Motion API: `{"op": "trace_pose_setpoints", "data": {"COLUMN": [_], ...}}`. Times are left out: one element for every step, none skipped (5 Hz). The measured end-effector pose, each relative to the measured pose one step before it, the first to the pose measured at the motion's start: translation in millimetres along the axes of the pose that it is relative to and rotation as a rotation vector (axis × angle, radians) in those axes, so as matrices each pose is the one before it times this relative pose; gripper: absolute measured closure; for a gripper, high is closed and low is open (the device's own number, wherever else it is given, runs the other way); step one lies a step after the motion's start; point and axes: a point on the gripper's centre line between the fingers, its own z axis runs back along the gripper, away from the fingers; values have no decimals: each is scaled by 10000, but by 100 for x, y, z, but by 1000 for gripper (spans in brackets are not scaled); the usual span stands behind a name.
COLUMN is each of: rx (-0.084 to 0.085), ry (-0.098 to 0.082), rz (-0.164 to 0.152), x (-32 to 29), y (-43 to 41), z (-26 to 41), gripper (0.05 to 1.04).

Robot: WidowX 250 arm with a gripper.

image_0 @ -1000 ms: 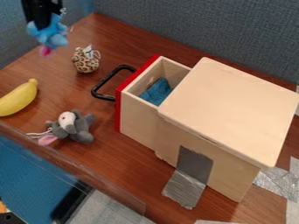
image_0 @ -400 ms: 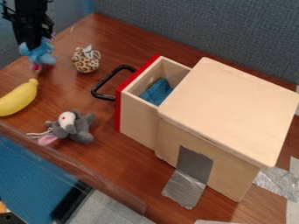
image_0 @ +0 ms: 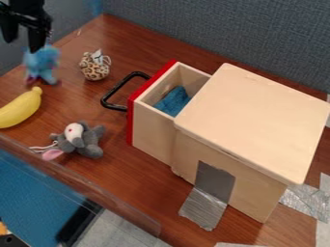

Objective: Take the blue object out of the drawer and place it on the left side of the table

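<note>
Where wanted, near the left edge of the tabletop (image_0: 64, 99), has the blue plush toy (image_0: 42, 61) below a gripper (image_0: 22, 46) parted and empty, likely opened to free it. Needs the drawer (image_0: 151, 132) pulled out, presumably, for reaching inside.

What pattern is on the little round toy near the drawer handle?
Dark leopard-like spots on tan, seen in the camera view.

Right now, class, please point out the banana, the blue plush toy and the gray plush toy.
Banana (image_0: 20, 109), camera view: middle of its yellow peel.
Blue plush toy (image_0: 42, 61), camera view: its body.
Gray plush toy (image_0: 89, 140), camera view: its gray body.
</note>
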Motion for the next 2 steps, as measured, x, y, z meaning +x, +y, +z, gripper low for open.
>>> {"op": "trace_pose_setpoints", "data": {"rx": [-263,-242], "ry": [-184,76], "rz": [159,47], "x": [-496,-571], "y": [305,187], "z": [2609,758], "gripper": [79,83]}}
